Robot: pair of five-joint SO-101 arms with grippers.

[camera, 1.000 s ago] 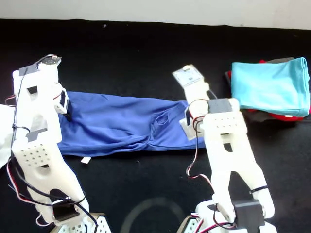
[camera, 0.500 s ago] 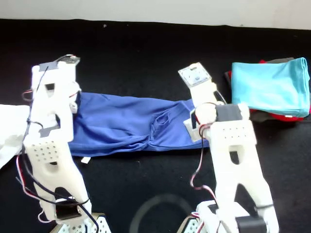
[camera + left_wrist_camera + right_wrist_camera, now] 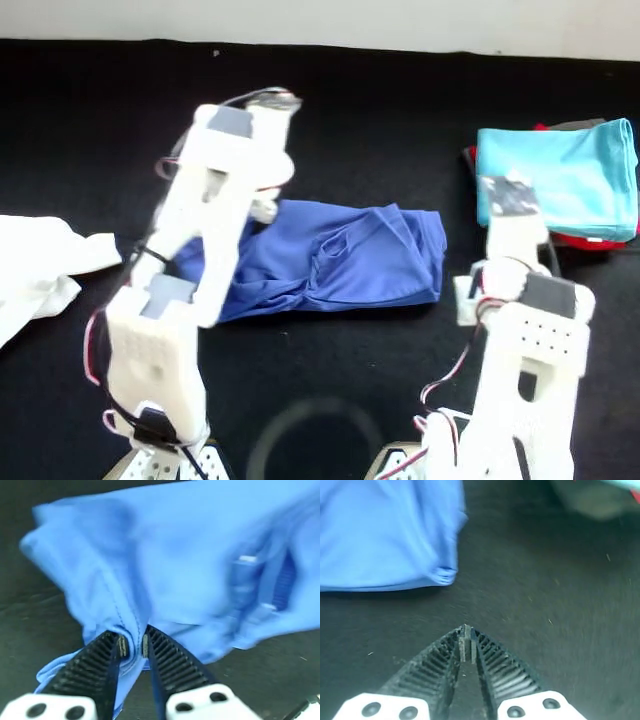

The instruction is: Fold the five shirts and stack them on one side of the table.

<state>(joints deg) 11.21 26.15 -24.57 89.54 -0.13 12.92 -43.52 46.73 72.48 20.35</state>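
Since the blue shirt (image 3: 340, 262) lies mid-table with its long axis running side to side, the coming fold turns on its two ends. My left gripper (image 3: 132, 647) is clamped on a bunched hem at the shirt's left end, with the rest of the shirt stretching away toward the right. My right gripper (image 3: 465, 647) hangs over bare table (image 3: 545, 605) just beside the shirt's right edge, jaws pressed together on nothing, so the left arm (image 3: 200, 270) is the one engaged. The stack (image 3: 555, 185), cyan on top, sits near the right arm (image 3: 525, 340); a white shirt (image 3: 40, 275) lies at the left edge. From above I get the whole layout, with the left arm covering the grasp; the left wrist view gives me the pinch itself.
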